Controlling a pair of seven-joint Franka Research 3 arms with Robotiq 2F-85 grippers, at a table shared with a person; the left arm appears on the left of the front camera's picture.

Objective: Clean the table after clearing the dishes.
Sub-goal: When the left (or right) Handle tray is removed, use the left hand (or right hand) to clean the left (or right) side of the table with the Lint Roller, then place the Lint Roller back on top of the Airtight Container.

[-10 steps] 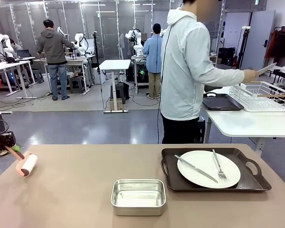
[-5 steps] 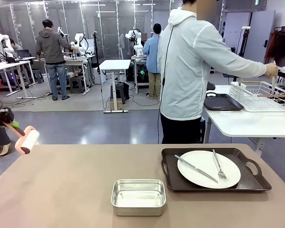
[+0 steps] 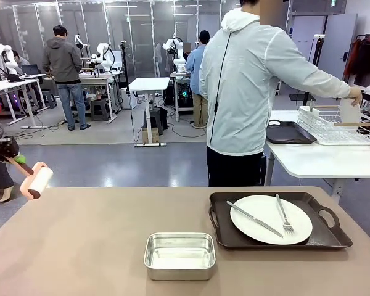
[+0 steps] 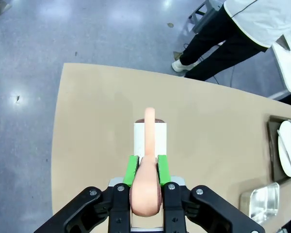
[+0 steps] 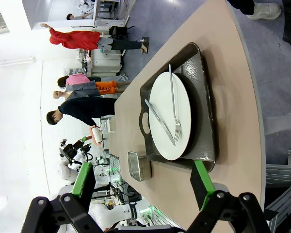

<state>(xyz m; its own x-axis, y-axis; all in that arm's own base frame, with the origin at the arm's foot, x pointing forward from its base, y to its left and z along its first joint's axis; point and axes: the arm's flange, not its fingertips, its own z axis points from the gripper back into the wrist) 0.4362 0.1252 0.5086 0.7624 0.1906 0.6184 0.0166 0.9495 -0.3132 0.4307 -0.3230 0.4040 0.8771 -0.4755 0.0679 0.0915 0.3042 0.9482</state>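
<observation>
Straight ahead of left pincer, table

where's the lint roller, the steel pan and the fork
lint roller [image 3: 39, 180], front view, on its white roll
steel pan [image 3: 179, 254], front view, on its bare bottom
fork [image 3: 282, 213], front view, on the middle of its handle

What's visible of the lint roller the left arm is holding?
The lint roller has a peach-pink, plastic-looking handle and a white paper roll on its head. The left gripper is shut on the handle, its green-padded fingers pressing both sides. The roller points away from the wrist, roll end over the table near its left edge, seemingly lifted off the top; contact can't be confirmed.
</observation>
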